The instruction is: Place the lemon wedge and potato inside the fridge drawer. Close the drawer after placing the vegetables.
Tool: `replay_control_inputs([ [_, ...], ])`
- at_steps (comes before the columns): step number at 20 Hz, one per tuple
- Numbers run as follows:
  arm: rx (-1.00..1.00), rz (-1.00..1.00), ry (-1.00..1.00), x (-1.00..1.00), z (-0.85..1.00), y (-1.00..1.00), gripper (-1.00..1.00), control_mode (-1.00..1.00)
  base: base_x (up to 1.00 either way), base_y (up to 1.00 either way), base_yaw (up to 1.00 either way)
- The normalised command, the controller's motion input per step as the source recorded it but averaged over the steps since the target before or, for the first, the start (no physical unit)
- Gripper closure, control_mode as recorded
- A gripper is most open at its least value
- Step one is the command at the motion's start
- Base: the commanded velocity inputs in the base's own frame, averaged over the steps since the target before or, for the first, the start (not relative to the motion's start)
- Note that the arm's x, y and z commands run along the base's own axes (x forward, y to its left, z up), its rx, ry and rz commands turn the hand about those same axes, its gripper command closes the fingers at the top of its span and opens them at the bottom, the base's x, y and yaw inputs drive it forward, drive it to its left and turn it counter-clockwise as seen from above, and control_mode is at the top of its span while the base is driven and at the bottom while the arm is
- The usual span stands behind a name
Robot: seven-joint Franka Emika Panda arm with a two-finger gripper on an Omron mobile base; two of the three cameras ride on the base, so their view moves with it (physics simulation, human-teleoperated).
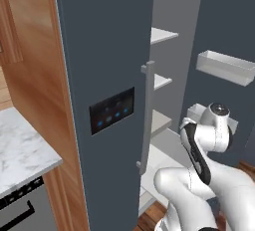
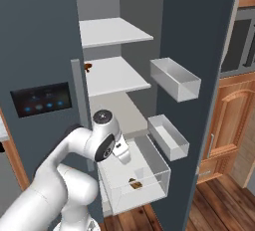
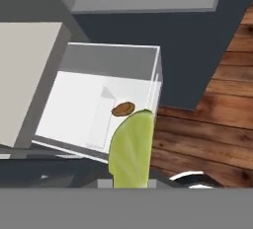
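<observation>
Even, soft light all round — no lamp or window to trace it to, and no glare. The fridge door [image 1: 107, 100] reads flat dark grey, the white shelves [image 2: 112, 31] brighter but not blown out. Shadows are faint; the open drawer [image 3: 106, 99] shows only pale shading on its floor. Edges look slightly soft and blocky, straight lines stay straight — rendered, low resolution.

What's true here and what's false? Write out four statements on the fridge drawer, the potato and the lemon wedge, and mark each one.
1. The fridge drawer is pulled open. True.
2. The potato lies on the wooden floor. False: it lies inside the drawer.
3. The tool is shut on the lemon wedge. True.
4. The lemon wedge rests in the drawer beside the potato. False: it is in the tool, not yet put down.
</observation>
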Motion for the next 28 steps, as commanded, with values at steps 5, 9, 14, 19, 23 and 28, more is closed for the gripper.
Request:
replay_control_inputs([
  [5, 0.00, 0.31, 0.05, 0.21, -0.58, -0.57, 1.00, -1.00, 0.00, 0.00, 0.00],
  [9, -0.06, 0.30, 0.12, 0.01, -0.61, -0.16, 1.00, -1.00, 0.00, 0.00, 0.00],
  [14, -0.17, 0.25, 0.07, 0.06, -0.42, 0.26, 1.00, -1.00, 0.00, 0.00, 0.00],
  [19, -0.18, 0.29, 0.00, 0.15, -0.44, 0.16, 1.00, -1.00, 0.00, 0.00, 0.00],
  [23, -0.09, 0.28, 0.00, 0.16, -0.31, 0.04, 1.00, -1.00, 0.00, 0.00, 0.00],
  [28, 0.00, 0.23, -0.02, 0.26, 0.00, -0.03, 1.00, -1.00, 0.00, 0.00, 0.00],
])
